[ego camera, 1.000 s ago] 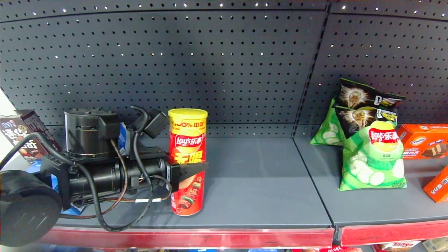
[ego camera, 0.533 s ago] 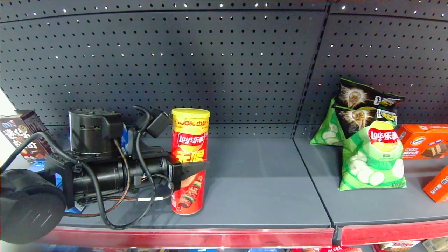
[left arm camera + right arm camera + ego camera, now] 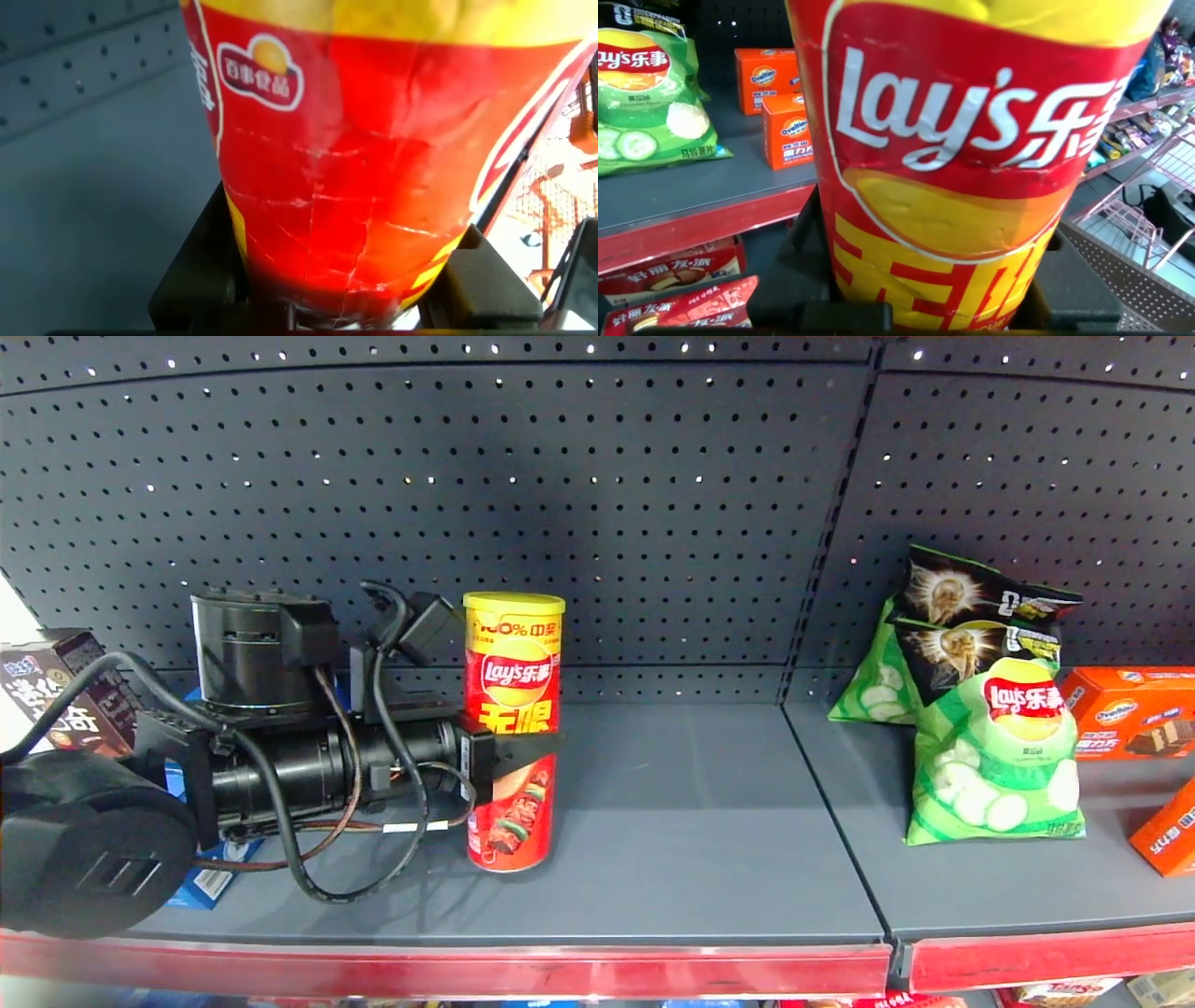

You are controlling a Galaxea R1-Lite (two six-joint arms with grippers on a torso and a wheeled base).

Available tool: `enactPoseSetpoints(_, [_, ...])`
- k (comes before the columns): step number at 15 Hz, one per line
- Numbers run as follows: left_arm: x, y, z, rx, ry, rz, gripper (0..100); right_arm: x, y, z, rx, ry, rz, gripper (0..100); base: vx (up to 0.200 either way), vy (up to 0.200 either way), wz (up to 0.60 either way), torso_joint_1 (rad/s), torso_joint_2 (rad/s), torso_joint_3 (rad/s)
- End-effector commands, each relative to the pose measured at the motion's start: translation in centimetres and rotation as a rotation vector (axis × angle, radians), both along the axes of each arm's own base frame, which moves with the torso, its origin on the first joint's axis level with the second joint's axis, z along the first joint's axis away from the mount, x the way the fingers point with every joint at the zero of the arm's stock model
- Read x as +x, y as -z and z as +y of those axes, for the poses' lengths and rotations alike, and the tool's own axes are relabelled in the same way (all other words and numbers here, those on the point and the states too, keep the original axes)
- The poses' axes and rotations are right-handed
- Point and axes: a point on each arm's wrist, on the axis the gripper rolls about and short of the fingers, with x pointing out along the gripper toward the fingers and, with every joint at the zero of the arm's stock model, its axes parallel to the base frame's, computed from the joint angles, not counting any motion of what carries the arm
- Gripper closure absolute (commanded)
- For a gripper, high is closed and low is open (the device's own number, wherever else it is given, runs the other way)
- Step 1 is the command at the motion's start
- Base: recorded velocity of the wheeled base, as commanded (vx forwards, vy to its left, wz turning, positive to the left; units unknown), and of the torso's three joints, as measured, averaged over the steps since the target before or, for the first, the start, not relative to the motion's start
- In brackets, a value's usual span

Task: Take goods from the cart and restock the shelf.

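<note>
- Head view: my left gripper (image 3: 523,761) is clamped around the middle of a red chip can (image 3: 513,653) with a yellow lid. The can stands upright on the left bay of the grey shelf (image 3: 691,821), near the front edge. I cannot tell whether its base bears on the board.
- Behind my left arm lie a brown box (image 3: 56,695) and a blue box (image 3: 210,882). In the right bay, well apart from the can, green chip bags (image 3: 994,775) lean under a black bag (image 3: 971,607), with orange boxes (image 3: 1130,709) beside them.
- Left wrist view: the same can sits between my black fingers (image 3: 201,271), one pressed to each side, with the shelf board and pegboard wall (image 3: 75,65) beyond it.
- Right wrist view: my right gripper (image 3: 943,313) is closed on a second chip can (image 3: 971,168), red and yellow, held out in front of the shelf. Past it are the green bags, the orange boxes, red packs (image 3: 682,299) on a lower tier, and pink wire mesh (image 3: 1148,252).
</note>
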Motion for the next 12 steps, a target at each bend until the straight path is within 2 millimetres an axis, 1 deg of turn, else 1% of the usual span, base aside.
enactPoseSetpoints(1, [-0.7, 1.5, 0.4, 0.024, -0.001, 0.049, 100, 0.0, 0.0, 0.0, 0.000, -0.001, -0.001, 100, 0.000, 0.000, 0.00, 0.000, 0.00, 0.000])
enactPoseSetpoints(3, [-1.4, 2.7, 0.8, 0.043, -0.001, 0.090, 100, -0.1, 0.0, 0.0, 0.000, -0.001, -0.004, 100, 0.000, 0.000, 0.00, 0.000, 0.00, 0.000])
enactPoseSetpoints(8, [-2.5, 2.8, 1.2, 0.045, -0.002, 0.096, 100, -0.1, 0.0, 0.0, 0.000, -0.002, -0.006, 100, 0.000, 0.000, 0.00, 0.000, 0.00, 0.000])
enactPoseSetpoints(12, [-2.8, 2.9, 1.4, 0.047, -0.003, 0.098, 100, 0.0, -0.1, -0.1, 0.000, -0.007, -0.010, 100, 0.000, 0.000, 0.00, 0.000, 0.00, 0.000])
